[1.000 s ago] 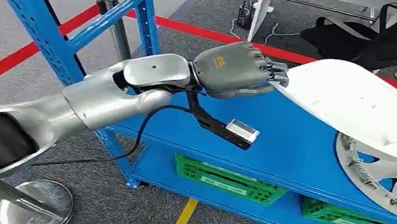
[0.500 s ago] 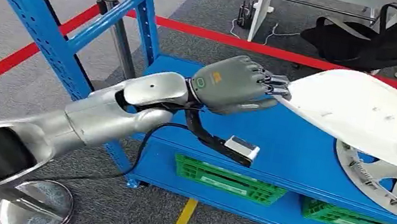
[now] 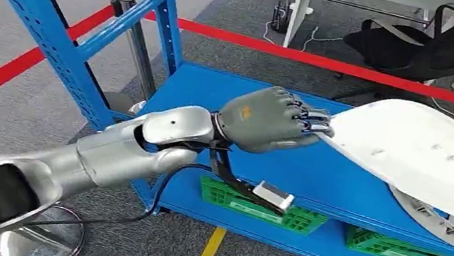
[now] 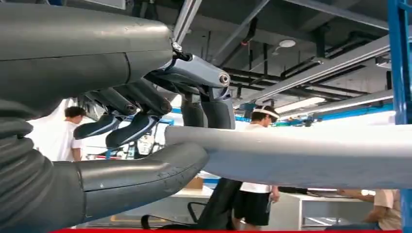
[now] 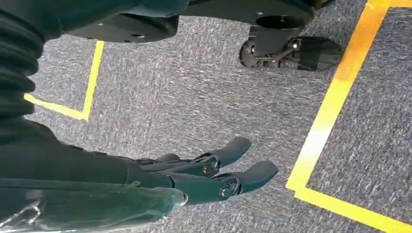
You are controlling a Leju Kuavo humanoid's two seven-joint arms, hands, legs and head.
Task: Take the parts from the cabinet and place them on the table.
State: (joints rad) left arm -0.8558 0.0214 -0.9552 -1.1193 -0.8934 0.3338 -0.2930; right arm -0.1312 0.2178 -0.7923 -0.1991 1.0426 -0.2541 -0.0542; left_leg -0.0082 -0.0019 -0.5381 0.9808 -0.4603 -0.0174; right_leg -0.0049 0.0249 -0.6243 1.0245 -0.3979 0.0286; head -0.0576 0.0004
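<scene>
White curved plastic panel (image 3: 426, 156) at right of the head view, raised above the blue metal cabinet shelf (image 3: 313, 173), overlapping a white spoked wheel cover (image 3: 449, 228). Gripped at its near edge by the left hand (image 3: 274, 118), thumb below, fingers (image 4: 121, 131) above. Right hand (image 5: 214, 170) hanging over grey carpet, fingers apart, holding nothing.

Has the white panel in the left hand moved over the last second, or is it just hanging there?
Yes. The white panel, held by the left hand, has dropped lower against the red barrier belt.
</scene>
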